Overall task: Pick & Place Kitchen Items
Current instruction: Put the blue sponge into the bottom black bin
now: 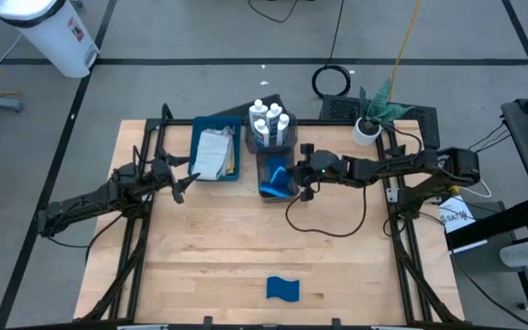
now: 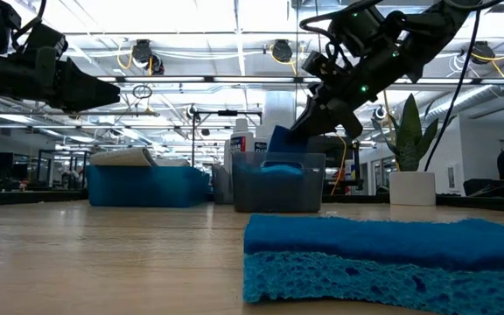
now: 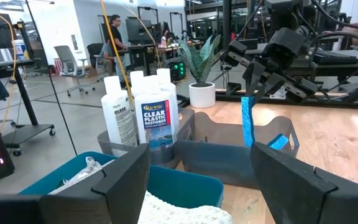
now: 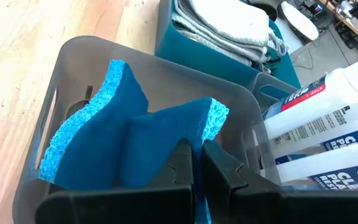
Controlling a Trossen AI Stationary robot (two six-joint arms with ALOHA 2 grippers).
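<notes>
My right gripper [image 1: 295, 177] hangs over a grey bin [image 1: 264, 163] at the table's far middle, shut on a blue sponge [image 3: 247, 121]. A second blue sponge [image 4: 82, 146] leans on the bin's wall inside. My left gripper [image 1: 182, 186] is open and empty, in the air just near of the blue tray [image 1: 197, 147], which holds folded light cloths [image 1: 213, 154]. White labelled bottles [image 1: 269, 124] stand in another grey bin behind the sponge bin. A third blue sponge [image 1: 283, 289] lies flat on the table near the front edge. My right gripper pinches the blue sponge by its upper end [image 3: 246, 101] between its two fingers. The fingers slant down from the table's right side. The sponge hangs on edge below them, its lower end inside the grey bin [image 2: 278, 184]; whether it touches the bottom, I cannot tell.
A small potted plant [image 1: 371, 115] stands at the far right behind my right arm. Bare wood lies between the bins and the loose sponge [image 2: 383, 254]. People show in the room beyond the table.
</notes>
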